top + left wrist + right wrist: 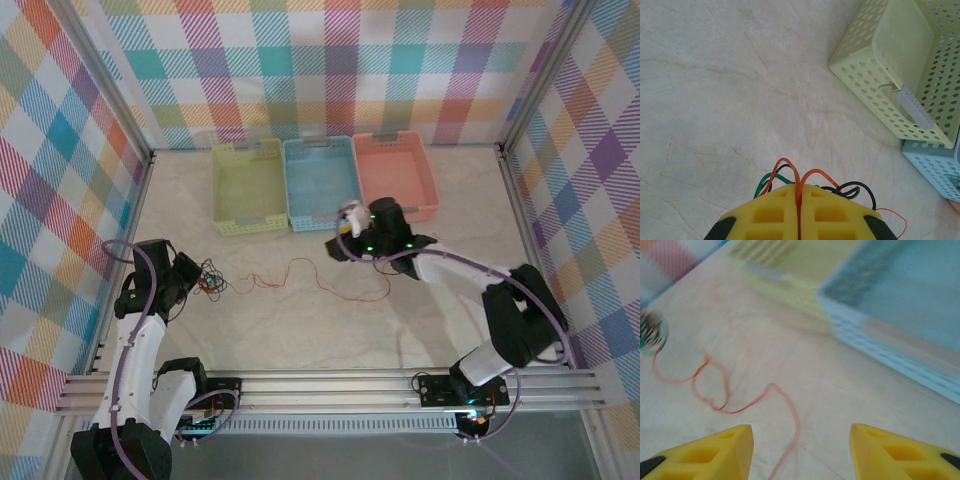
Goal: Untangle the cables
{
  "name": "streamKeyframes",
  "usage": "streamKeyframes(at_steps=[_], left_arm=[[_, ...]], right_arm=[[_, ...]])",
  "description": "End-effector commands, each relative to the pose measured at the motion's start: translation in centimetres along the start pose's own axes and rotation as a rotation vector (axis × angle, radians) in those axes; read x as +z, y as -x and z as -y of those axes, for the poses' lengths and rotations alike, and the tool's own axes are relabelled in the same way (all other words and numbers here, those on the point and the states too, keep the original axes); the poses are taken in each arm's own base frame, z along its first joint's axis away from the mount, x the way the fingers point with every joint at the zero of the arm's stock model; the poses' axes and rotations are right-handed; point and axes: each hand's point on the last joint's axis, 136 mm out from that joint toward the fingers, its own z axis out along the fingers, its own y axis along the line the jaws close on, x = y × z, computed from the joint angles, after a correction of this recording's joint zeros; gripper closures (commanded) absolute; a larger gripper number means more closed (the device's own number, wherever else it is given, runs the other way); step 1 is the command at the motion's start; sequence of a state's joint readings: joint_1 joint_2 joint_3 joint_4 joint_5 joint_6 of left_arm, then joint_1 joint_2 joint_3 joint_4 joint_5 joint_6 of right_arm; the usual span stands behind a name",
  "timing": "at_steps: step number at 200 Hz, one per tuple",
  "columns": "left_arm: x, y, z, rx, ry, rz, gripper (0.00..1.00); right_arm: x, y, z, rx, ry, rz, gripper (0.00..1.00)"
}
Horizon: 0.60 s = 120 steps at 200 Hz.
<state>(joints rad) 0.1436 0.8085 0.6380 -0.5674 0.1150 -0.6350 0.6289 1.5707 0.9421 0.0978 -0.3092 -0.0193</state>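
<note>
clamping the cables (212,279) tight, left gripper (799,197) sits mid-left in top view. red strand (771,385) runs rightward across frame, ending just below right gripper (800,442), w/ jaws part open & nearer.

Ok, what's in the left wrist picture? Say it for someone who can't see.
The yellow left gripper is shut on a thin orange wire, with a thin green wire and a thin black wire looping just beyond it on the pale marbled table. A pale green perforated plastic basket stands at upper right, a light blue basket beside it.
</note>
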Motion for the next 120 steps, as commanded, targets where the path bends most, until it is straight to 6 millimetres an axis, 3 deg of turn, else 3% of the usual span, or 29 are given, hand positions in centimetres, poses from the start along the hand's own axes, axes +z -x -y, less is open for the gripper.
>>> streamKeyframes(at_steps=[1,25,68,100,120], left_arm=[[0.3,-0.3,0.2,0.026,-0.022,-0.003,1.00],[0.2,-0.3,0.2,0.033,-0.022,0.001,1.00],[0.3,-0.4,0.2,0.035,-0.021,0.000,1.00],[0.4,-0.5,0.1,0.034,-0.020,0.000,1.00],[0.5,-0.7,0.1,0.035,-0.023,-0.008,1.00]], right_arm=[[2.3,-2.5,-3.1,-0.247,0.153,-0.150,0.45],[5.0,-4.2,-2.4,-0.277,0.150,-0.248,0.43],[8.0,-4.5,-0.3,-0.300,0.080,-0.299,0.41],[9.4,-5.6,-1.6,-0.295,0.172,-0.354,0.45],[10.5,-6.0,-1.1,-0.307,0.142,-0.384,0.50]])
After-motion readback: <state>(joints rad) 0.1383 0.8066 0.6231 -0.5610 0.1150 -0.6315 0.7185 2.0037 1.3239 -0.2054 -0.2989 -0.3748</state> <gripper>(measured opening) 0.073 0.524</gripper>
